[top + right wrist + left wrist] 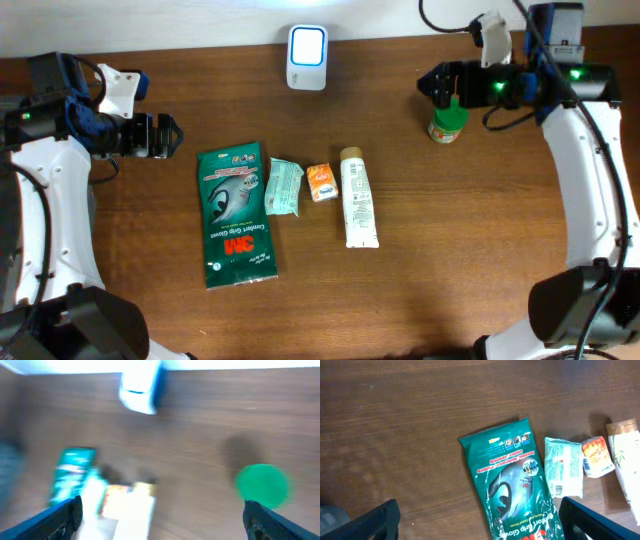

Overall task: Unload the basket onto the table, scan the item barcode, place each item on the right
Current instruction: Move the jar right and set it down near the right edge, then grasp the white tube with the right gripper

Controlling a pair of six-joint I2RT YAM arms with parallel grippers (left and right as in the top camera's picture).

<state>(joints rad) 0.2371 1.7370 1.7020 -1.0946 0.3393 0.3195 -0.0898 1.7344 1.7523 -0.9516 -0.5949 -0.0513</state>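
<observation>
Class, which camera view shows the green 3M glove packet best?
Overhead: the whole 3M glove packet lies in frame, sharp, logo readable. The left wrist view shows it sharply but cuts off its lower end; the right wrist view shows only a blurred green shape.

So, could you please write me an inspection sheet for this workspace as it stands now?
Surface: dark wooden table; no spills seen.
Job's things: white barcode scanner at the far edge. Green 3M glove packet, pale green sachet, small orange packet and white tube lie in a row mid-table. Green-capped bottle stands upright at the right.
Clutter: nothing seen.
Hands: left hand open and empty, left of the glove packet. Right hand open, by the bottle, not gripping it.
Cables: black cable loops by the right arm.
Surroundings: nothing seen.
</observation>
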